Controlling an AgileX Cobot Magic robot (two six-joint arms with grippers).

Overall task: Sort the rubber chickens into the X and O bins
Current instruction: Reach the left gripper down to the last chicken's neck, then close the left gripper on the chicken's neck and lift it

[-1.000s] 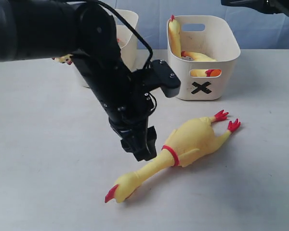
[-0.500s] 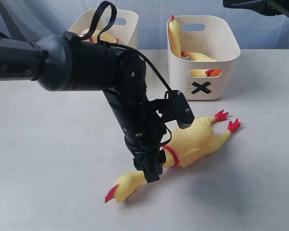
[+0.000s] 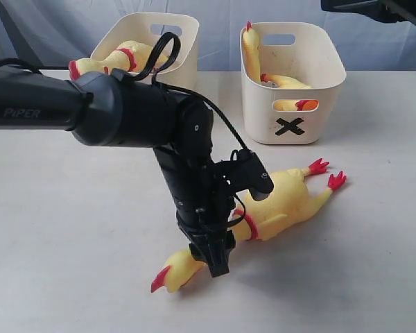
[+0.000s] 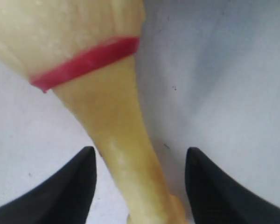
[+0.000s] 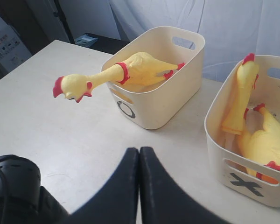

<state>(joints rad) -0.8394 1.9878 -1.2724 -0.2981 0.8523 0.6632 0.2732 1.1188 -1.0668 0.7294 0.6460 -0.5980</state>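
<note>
Left hand (image 3: 217,266) lowered astride chicken (image 3: 281,201) on open table (image 3: 69,250).

White table (image 3: 69,229); pale cloth backdrop (image 5: 233,18)

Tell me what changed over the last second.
The left gripper came down and now straddles the neck of the loose chicken, jaws open, nothing gripped yet. Its arm swung lower, uncovering the O bin and the chicken lying over its rim. The loose chicken and the X bin stayed put; the right gripper stayed shut.
</note>
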